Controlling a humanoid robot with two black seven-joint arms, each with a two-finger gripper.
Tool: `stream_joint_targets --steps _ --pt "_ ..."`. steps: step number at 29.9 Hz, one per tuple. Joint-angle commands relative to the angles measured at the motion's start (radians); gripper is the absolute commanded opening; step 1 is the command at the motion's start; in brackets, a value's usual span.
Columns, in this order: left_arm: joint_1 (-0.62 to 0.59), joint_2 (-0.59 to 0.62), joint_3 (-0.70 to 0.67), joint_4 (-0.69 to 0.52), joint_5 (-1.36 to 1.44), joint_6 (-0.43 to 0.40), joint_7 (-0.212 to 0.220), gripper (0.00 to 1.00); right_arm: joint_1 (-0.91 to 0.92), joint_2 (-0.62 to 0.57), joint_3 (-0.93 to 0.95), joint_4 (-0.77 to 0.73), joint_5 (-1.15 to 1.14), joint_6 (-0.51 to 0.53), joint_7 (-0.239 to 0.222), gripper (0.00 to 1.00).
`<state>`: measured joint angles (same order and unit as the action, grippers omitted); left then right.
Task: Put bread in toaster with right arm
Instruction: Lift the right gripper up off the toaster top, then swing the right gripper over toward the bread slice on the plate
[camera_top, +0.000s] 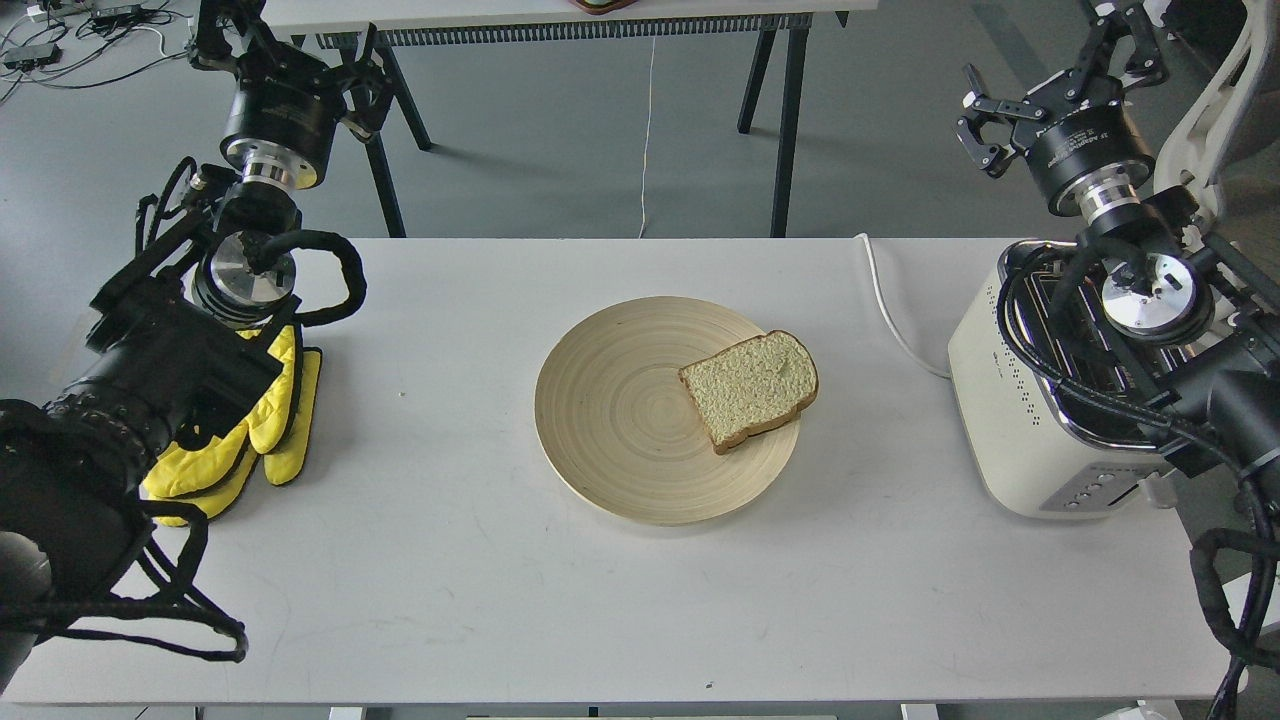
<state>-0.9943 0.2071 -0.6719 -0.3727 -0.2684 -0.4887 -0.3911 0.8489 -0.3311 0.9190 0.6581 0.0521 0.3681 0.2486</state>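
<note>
One slice of bread (750, 390) lies on the right part of a round plate (610, 420) at mid-surface. Toaster (1020, 420) at the right edge. Right pincer (985, 125) open, raised beyond the far edge; left pincer (215, 30) indistinct.

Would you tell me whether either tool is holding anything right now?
Nothing is held. The right tool is open and empty; the bread lies on the plate.

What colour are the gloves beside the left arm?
Bright yellow gloves, seen in the head view, the only view.
</note>
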Motion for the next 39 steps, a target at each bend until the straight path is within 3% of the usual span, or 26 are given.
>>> stream_joint_targets --steps 1,10,15,29,39 --pt "0.002 -0.003 0.003 0.000 0.006 0.000 0.000 1.00 0.001 0.000 0.000 0.000 0.000 0.000 0.000 1.00" --pt "0.003 -0.003 0.003 0.003 0.011 0.000 0.005 1.00 0.001 -0.011 -0.020 0.001 -0.008 -0.008 0.000 1.00" --pt "0.003 -0.005 0.002 0.003 0.009 0.000 0.011 1.00 0.045 -0.029 -0.041 0.023 -0.029 -0.067 0.000 0.99" --pt "0.006 -0.006 0.002 -0.002 0.009 0.000 0.014 1.00 0.139 -0.095 -0.308 0.106 -0.607 -0.109 0.003 0.99" --pt "0.006 -0.006 0.002 -0.003 0.009 0.000 0.012 1.00 0.139 -0.098 -0.512 0.163 -0.880 -0.179 0.003 0.99"
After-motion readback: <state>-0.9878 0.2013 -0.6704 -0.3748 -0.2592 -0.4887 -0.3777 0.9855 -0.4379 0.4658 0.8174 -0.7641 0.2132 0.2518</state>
